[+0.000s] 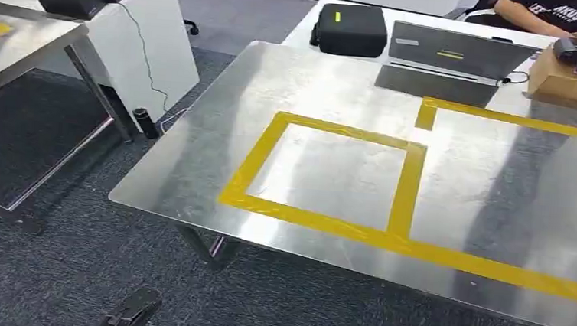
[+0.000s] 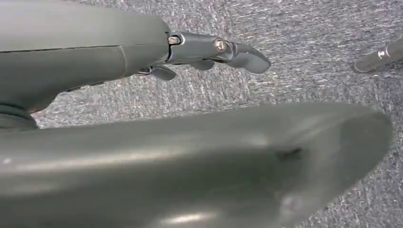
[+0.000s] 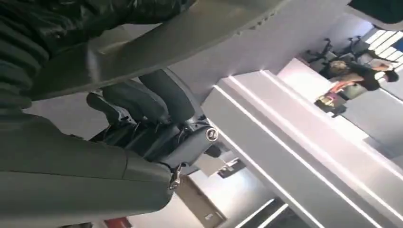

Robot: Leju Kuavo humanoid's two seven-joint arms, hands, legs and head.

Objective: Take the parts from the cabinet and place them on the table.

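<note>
Steel, brushed and shiny, makes the wide table top that runs from the centre to the right edge of the head view, with a yellow tape square near its middle and a second yellow tape outline in the upper right. That table is the drop place; the cabinet is nowhere among these pictures.

The left hand hangs over grey carpet with its fingers stretched out, apart from the thumb, and nothing in them. The right hand has its fingers curled in. A dark glossy mass lies close by them, but whether it is a part in its grasp cannot be told.

The step in hand looks like an approach to the table. It would go best if the robot squared up to the near edge, kept the arm low and clear of the rim, and set any part down flat inside the yellow square.

White letters on the seated person's black shirt in the upper right are cut off and can be read only in part. The yellow tags on the black zipped case and the grey laptop are too small to read.
</note>
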